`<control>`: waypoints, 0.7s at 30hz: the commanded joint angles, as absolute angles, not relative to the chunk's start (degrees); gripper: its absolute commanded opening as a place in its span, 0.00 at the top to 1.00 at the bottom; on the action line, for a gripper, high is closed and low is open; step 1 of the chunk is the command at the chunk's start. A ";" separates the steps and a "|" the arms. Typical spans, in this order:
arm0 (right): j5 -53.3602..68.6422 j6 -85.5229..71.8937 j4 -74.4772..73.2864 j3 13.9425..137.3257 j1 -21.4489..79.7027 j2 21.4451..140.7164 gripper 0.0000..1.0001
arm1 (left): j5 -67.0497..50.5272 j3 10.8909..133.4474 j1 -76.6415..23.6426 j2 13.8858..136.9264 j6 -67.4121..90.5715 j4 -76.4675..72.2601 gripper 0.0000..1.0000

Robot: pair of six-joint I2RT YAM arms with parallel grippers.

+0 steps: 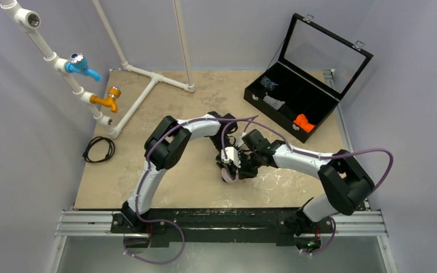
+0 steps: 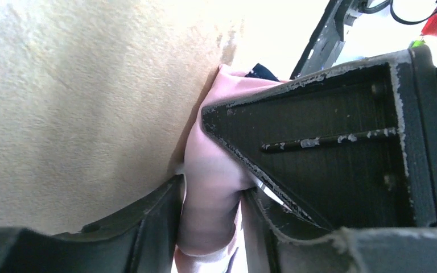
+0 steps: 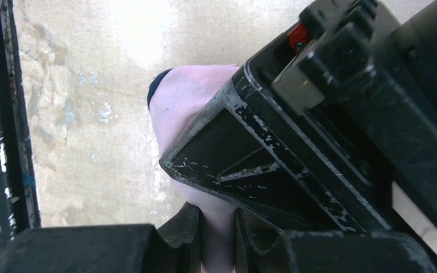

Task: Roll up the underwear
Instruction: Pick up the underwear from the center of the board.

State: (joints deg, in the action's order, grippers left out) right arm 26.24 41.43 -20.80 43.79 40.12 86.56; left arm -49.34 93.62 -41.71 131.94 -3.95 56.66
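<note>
The underwear, pale pink with a dark navy edge, is bunched into a small roll at the middle of the table, between the two grippers. In the left wrist view the pink roll fills the gap of my left gripper and touches both fingers. In the right wrist view the pink fabric runs down between the fingers of my right gripper, which is shut on it. The two grippers stand close together, each one's black body crowding the other's view. Most of the cloth is hidden.
An open black case stands at the back right, holding an orange rolled cloth and a grey-striped one. A white pipe frame with a blue tap and an orange tap runs along the left. A black cable lies coiled at the table's left edge.
</note>
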 commanded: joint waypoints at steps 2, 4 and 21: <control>24.96 42.54 -22.03 44.35 40.50 81.79 1.00 | -32.25 92.90 -40.37 133.63 -10.09 44.19 0.49; 24.28 42.63 -22.95 44.47 40.52 80.60 1.00 | -33.53 93.64 -39.53 132.76 -10.44 44.70 0.41; 19.53 41.05 -27.17 45.03 36.57 74.34 1.00 | -44.03 92.39 -31.98 121.43 -14.21 47.71 0.12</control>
State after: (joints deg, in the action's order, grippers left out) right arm 19.25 41.60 -23.55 43.70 39.00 77.08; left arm -47.57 93.97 -35.68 126.06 -9.32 50.61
